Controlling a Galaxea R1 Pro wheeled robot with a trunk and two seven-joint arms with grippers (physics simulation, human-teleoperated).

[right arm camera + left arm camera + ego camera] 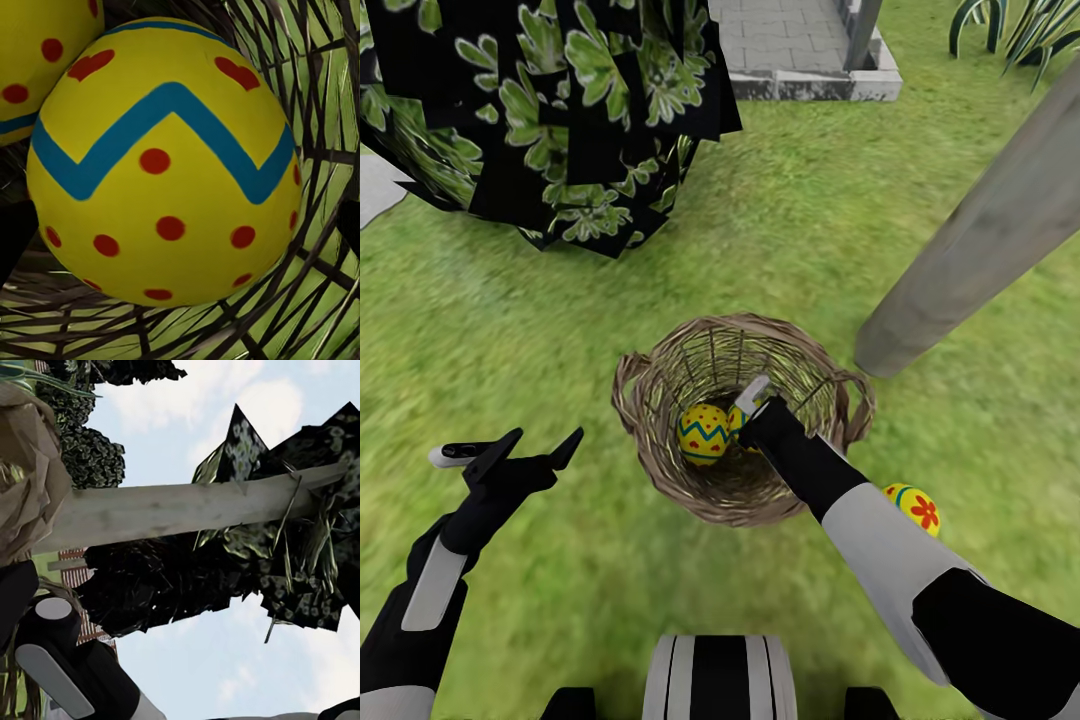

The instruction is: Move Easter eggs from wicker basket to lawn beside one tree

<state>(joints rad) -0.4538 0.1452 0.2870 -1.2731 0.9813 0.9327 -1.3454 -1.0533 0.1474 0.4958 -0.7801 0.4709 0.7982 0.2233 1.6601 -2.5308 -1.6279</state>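
Bright, even daylight; soft renders

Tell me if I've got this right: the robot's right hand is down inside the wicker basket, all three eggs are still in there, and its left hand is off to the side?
Not quite. One egg already lies on the lawn outside the wicker basket; the head view shows it beside the right arm. The right hand is indeed inside the basket, next to a zigzag egg, and the left hand is off to the side.

three eggs (703,434), one basket (660,455)
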